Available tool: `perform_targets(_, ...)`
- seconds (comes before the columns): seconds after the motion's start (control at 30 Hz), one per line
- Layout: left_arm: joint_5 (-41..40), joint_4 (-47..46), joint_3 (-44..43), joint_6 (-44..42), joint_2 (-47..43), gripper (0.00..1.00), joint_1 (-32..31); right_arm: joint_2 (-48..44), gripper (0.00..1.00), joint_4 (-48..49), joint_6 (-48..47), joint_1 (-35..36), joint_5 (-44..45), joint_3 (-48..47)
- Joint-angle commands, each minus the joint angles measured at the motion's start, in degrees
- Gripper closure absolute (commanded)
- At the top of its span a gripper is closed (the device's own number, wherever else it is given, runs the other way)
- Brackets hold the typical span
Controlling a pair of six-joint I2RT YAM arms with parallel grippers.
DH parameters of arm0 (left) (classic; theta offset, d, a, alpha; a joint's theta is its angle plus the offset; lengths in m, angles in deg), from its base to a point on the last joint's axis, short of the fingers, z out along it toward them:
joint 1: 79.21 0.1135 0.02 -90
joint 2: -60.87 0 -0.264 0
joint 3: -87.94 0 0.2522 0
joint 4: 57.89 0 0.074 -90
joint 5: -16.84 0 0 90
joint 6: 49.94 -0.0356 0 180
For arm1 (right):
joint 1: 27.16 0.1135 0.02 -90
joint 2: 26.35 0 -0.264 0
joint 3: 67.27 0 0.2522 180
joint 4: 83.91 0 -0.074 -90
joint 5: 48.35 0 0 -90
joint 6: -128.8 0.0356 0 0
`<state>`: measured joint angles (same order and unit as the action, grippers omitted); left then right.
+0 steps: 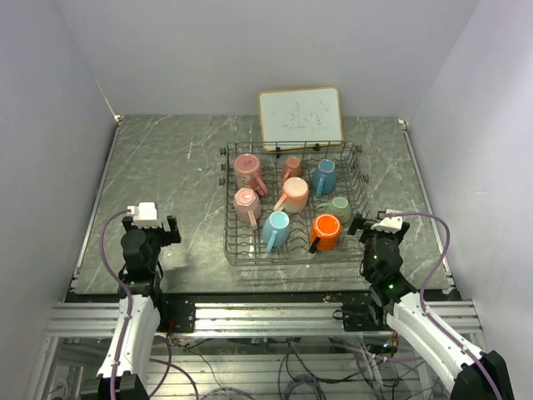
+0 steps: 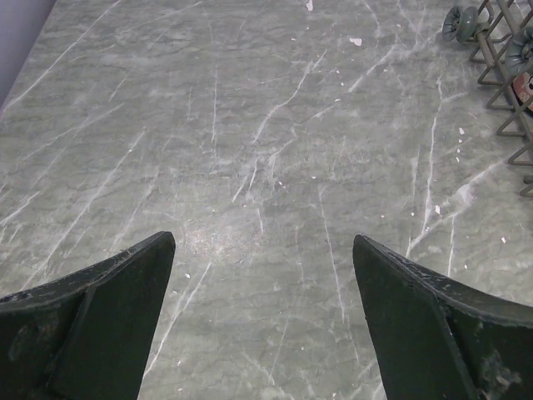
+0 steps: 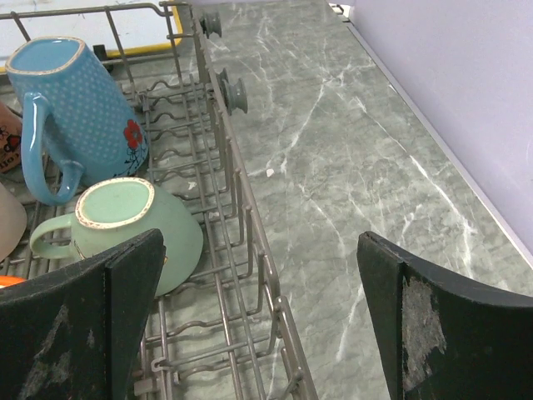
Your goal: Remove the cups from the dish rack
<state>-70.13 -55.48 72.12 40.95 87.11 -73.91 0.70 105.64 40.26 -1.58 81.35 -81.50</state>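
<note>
The grey wire dish rack (image 1: 291,260) stands right of centre with several cups lying among its tines: three pink (image 1: 247,169), peach (image 1: 293,194), blue (image 1: 325,177), mint green (image 1: 338,207), light blue (image 1: 276,227) and orange (image 1: 326,231). My right gripper (image 1: 373,223) hovers open by the rack's near right corner. In its wrist view the gripper (image 3: 261,237) straddles the rack's right wall (image 3: 237,196), with the green cup (image 3: 125,221) and blue cup (image 3: 79,100) just inside. My left gripper (image 1: 152,223) is open and empty over bare table (image 2: 262,242).
A wood-framed whiteboard (image 1: 300,117) leans behind the rack. The rack's left edge (image 2: 508,50) shows at the far right of the left wrist view. Marble-patterned table (image 1: 166,183) stretches left of the rack; white walls close in the sides and back.
</note>
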Motion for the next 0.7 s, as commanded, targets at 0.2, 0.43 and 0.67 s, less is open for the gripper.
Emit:
perform_targets(0.2,0.5,-2.6,-0.9,-0.4,-0.5,0.01,-0.4,-0.6,0.0,1.3,0.6,-0.3,1.0,5.8)
perform_targets(0.43,8.0,0.6,-6.3,-3.3,4.3,0.01,-0.3,-0.1,0.0,1.2,1.7,-0.3,4.0,5.1)
perform_targets(0.67,9.6,13.1,-23.8,-6.9,15.9,0.01,-0.3,9.0,0.0,-19.3,16.8,-0.3,19.1,-13.5)
